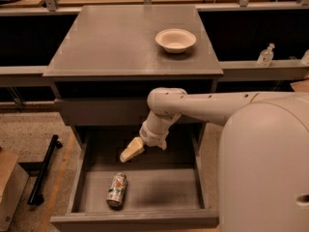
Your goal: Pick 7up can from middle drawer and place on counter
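In the camera view my gripper (132,150) hangs inside the open middle drawer (166,190), toward its back-left, angled down; it is spread open. The 7up can (117,190) lies on its side near the drawer's front-left corner, apart from the gripper. I judge this the reach-in step: next I must drop forward onto the can, grip it, then lift it to the counter (111,42), away from the white bowl (175,40) at its right side

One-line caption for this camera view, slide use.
Pincer hangs over open drawer, near the lying can; bowl on counter.
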Controlling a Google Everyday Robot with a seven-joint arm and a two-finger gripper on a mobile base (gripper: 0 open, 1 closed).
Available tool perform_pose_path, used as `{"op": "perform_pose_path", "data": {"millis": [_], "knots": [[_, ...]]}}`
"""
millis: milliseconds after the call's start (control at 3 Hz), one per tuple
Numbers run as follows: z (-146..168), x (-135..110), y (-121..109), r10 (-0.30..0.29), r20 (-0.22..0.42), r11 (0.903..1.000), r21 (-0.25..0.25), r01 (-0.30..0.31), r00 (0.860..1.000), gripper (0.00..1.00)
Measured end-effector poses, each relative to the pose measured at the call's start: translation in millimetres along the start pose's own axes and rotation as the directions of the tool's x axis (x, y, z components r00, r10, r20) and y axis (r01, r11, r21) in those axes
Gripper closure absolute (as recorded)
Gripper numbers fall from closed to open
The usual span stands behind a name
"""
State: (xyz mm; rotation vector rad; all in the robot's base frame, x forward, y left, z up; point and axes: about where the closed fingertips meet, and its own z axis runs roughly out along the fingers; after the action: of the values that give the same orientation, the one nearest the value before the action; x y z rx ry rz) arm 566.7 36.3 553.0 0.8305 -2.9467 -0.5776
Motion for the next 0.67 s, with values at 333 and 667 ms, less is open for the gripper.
{"op": "perform_pose_path", "data": {"millis": [333,667], "knots": [[16.4,-2.0,-2.8,0.068,-0.013,0.9977,-0.002,-0.068,0.998,0.00],[43.1,-4.2,-3.9,0.156,-0.024,0.9875,-0.019,-0.156,0.987,0.00]]}}
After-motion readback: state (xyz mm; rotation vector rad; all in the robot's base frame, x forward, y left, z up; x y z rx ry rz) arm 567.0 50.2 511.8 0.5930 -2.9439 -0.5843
